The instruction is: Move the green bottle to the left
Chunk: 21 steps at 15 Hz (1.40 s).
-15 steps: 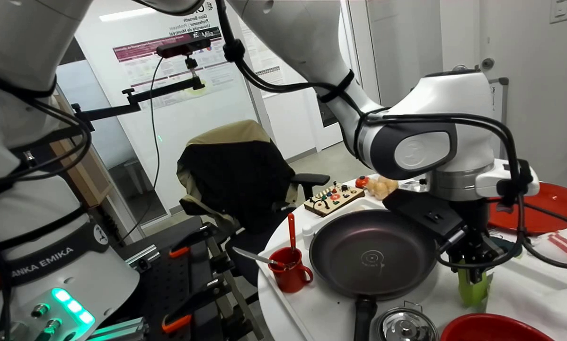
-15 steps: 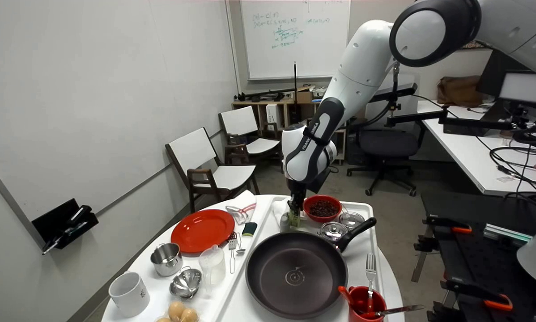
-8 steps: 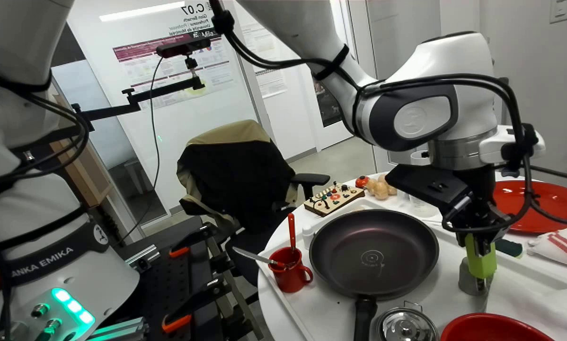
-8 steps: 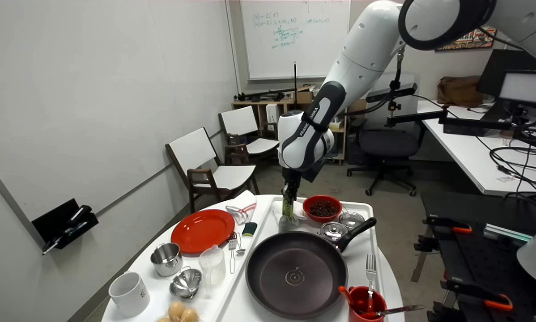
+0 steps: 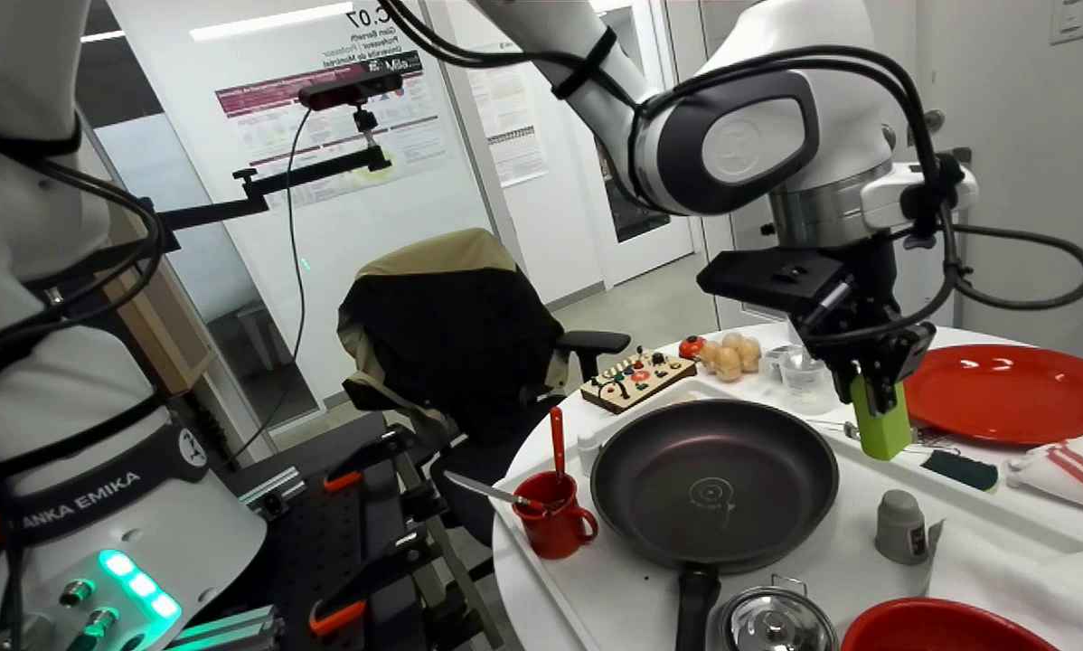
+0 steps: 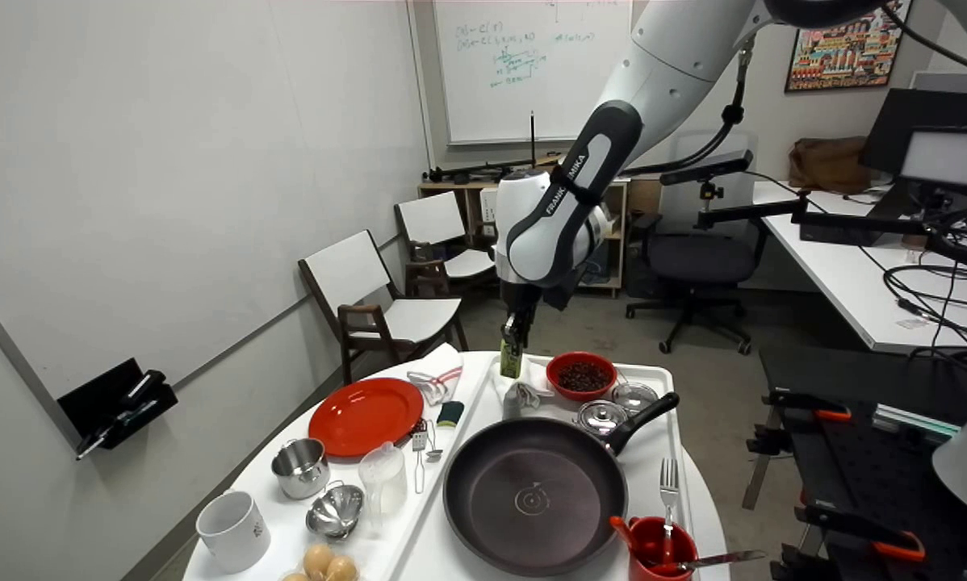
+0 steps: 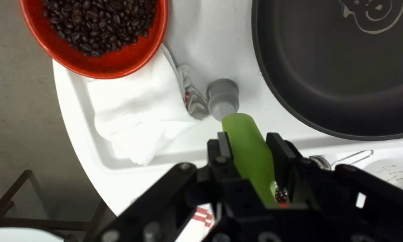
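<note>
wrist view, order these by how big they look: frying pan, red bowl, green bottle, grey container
1. Frying pan, partly out of frame
2. Red bowl, also cut off
Not ranked: green bottle and grey container. Both look smaller than the bowl; the green bottle shows larger, but it's nearer the camera and partly hidden by the gripper.
</note>
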### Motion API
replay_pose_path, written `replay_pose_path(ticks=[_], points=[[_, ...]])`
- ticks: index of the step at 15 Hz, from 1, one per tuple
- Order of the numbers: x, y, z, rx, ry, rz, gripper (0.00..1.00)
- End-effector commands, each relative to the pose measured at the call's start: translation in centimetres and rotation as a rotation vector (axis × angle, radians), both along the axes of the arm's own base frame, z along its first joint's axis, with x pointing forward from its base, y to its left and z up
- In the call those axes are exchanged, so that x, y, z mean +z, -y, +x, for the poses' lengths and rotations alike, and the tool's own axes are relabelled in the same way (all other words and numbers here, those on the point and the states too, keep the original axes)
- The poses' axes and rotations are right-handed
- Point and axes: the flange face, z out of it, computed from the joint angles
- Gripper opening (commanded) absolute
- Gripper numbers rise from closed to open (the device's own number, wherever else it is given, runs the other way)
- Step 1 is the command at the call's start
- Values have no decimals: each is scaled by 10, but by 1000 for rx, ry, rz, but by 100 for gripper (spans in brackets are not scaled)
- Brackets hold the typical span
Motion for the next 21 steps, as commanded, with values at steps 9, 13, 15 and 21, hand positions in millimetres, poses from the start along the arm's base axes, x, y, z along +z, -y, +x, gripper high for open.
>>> replay_pose_path(ticks=[9,13,15,21], points=[[53,-125,-52,305,-16,-66,8],[60,-167,-69,463,-27,-103,8],[64,-185,-76,551,-32,-121,8],[69,-232,-101,808,-45,-149,8]])
